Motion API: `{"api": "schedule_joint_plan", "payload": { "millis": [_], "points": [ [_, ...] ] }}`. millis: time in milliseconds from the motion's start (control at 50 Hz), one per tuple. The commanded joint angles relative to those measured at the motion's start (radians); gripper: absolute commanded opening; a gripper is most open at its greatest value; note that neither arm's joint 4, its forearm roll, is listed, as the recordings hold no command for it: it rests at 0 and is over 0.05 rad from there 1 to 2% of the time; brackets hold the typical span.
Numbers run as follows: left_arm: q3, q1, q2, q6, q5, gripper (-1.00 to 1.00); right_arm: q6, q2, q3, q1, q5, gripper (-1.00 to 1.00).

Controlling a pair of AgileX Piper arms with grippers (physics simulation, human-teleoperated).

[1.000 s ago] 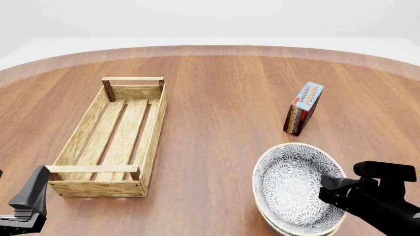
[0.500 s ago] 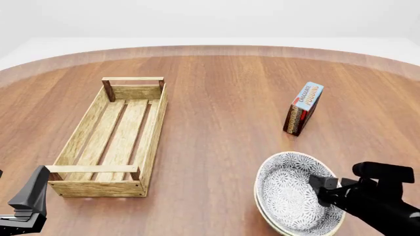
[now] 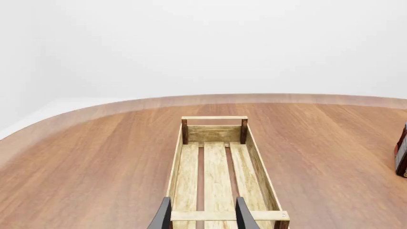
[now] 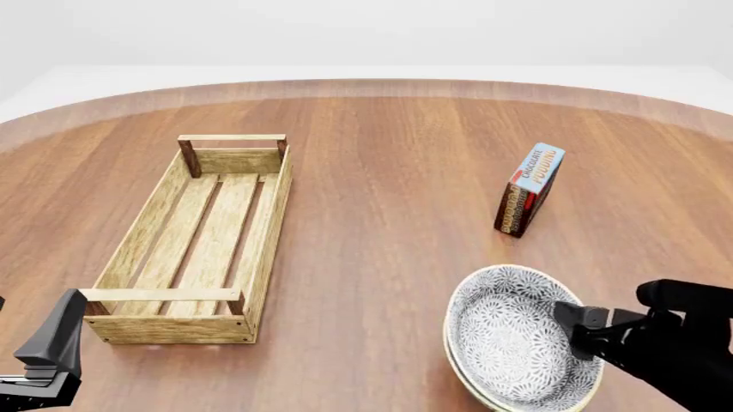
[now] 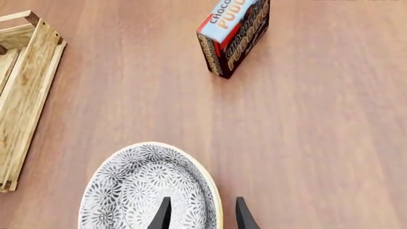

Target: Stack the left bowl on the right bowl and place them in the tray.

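Observation:
Two grey floral-patterned bowls sit nested on the table near the front right, the upper bowl [image 4: 507,336] inside the lower bowl, whose cream rim [image 4: 459,371] shows beneath. The upper bowl also shows in the right wrist view [image 5: 137,191]. My right gripper [image 4: 568,319] [image 5: 203,217] is open, its fingers astride the stack's right rim. The long wooden slat tray [image 4: 270,230] [image 3: 214,118] [image 5: 33,86] lies empty at the left. My left gripper [image 4: 48,350] [image 3: 203,219] is open and empty, just in front of the tray's near end.
A small upright blue-and-red pudding box [image 4: 530,190] [image 5: 234,39] stands behind the bowls; its edge shows in the left wrist view [image 3: 401,152]. The round wooden table's far edge [image 4: 366,86] curves along the back.
The upper bowl went from raised and tilted in my right gripper to lying nested in the lower bowl. The right gripper has drawn back a little to the right. The left arm has not moved.

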Motion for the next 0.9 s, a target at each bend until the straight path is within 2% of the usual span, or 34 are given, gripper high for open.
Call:
{"api": "schedule_joint_plan", "payload": {
  "millis": [20,120,220,260,300,320,480,540,760,900],
  "points": [
    [0.0,0.0,0.0,0.0,0.0,1.0,-0.013,-0.142,-0.013,-0.036,0.151,1.0],
    [0.0,0.0,0.0,0.0,0.0,1.0,-0.006,-0.159,0.008,-0.04,0.149,1.0],
    [0.0,0.0,0.0,0.0,0.0,1.0,0.027,-0.123,0.075,-0.016,0.066,1.0],
    [0.0,0.0,0.0,0.0,0.0,1.0,0.07,-0.128,0.11,0.024,0.043,1.0],
    [0.0,0.0,0.0,0.0,0.0,1.0,0.089,-0.132,0.127,0.04,0.029,1.0],
    [0.0,0.0,0.0,0.0,0.0,1.0,0.123,-0.121,0.16,0.057,-0.01,1.0],
    [0.0,0.0,0.0,0.0,0.0,1.0,0.169,-0.077,0.199,0.087,-0.081,1.0],
    [0.0,0.0,0.0,0.0,0.0,1.0,0.168,-0.058,0.199,0.085,-0.094,1.0],
    [0.0,0.0,0.0,0.0,0.0,1.0,0.179,-0.097,0.199,0.085,-0.047,1.0],
    [0.0,0.0,0.0,0.0,0.0,1.0,0.189,-0.047,0.199,0.093,-0.095,1.0]
  ]
}}
